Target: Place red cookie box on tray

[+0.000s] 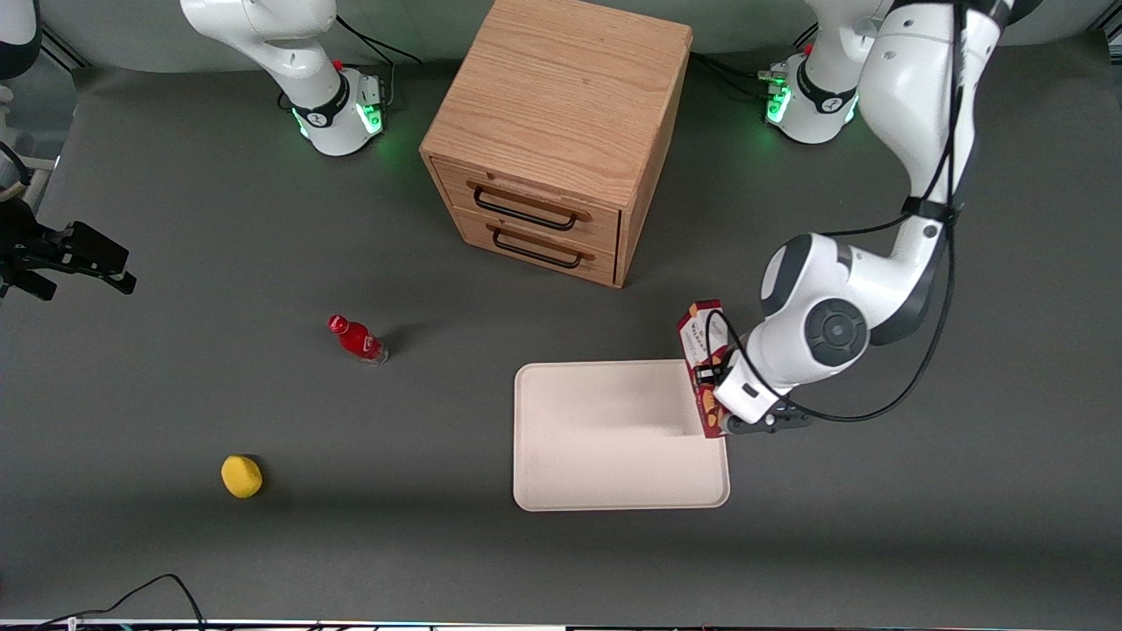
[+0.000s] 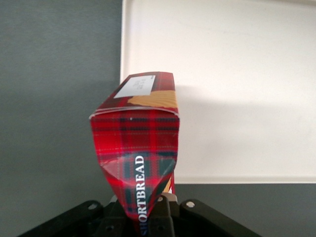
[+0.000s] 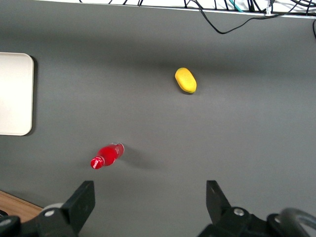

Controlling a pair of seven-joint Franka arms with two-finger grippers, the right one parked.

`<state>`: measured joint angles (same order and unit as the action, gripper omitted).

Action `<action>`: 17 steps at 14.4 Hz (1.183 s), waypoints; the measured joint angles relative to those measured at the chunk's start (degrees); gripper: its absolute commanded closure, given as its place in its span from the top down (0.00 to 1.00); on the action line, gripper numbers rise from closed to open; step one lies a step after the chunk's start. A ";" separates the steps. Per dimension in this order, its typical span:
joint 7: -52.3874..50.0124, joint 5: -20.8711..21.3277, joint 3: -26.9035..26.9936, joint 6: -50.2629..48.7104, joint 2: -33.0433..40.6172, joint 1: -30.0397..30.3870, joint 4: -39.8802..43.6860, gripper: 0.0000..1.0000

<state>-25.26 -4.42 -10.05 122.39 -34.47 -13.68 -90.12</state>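
- From my remote station I see the left arm's black two-finger gripper (image 1: 720,412) clenched on the slim red tartan cardboard cookie box (image 1: 704,368), at the edge of the large flat cream-white rectangular tray (image 1: 614,438) that faces the working arm's end of the table.
- In the wrist view, the fingers (image 2: 167,205) pinch the carton (image 2: 136,153) around its middle so that it creases inward; one end, bearing a white label, reaches over the tray's (image 2: 237,89) rim.
- The light oak two-drawer cabinet (image 1: 561,131) stands farther from the front camera than the tray.
- A small red plastic bottle (image 1: 357,339) lies on the grey tabletop (image 1: 920,526), off from the tray toward the parked arm's end.
- A yellow lemon-shaped object (image 1: 241,476) sits farther still from the tray toward that end, nearer the front camera than the bottle.
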 measured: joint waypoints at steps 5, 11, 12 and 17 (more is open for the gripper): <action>0.00 4.72 0.02 -0.10 -5.82 -0.43 8.16 0.00; 0.09 8.81 0.01 -1.70 -11.49 -0.70 14.64 0.00; 0.10 9.11 0.01 -2.34 -12.16 -0.91 15.58 0.00; 0.17 10.70 0.01 -5.19 -16.02 -2.51 19.84 0.00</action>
<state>-25.09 6.28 -10.05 117.20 -50.49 -16.19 -70.28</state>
